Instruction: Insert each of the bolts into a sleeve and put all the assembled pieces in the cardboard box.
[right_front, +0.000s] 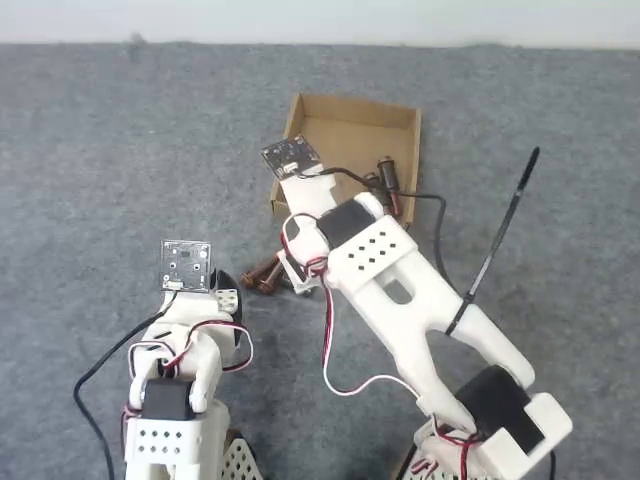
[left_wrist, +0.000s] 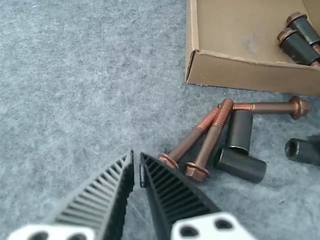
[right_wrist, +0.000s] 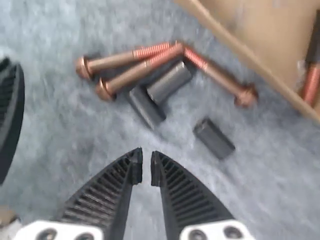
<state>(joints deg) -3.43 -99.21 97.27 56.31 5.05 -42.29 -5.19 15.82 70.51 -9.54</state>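
Black ribbed left gripper (left_wrist: 137, 159) and right gripper (right_wrist: 145, 161) each show only a thin slit between fingers, empty, over grey carpet (left_wrist: 75, 75) just short of three loose copper-coloured bolts (left_wrist: 212, 132) and three dark cylindrical sleeves (left_wrist: 241, 166). Left wrist view shows two sleeved bolts (left_wrist: 298, 36) inside brown cardboard box (left_wrist: 240, 70); in high view the right arm's white body (right_front: 400, 300) hides most of the pile, with open carpet left of box.
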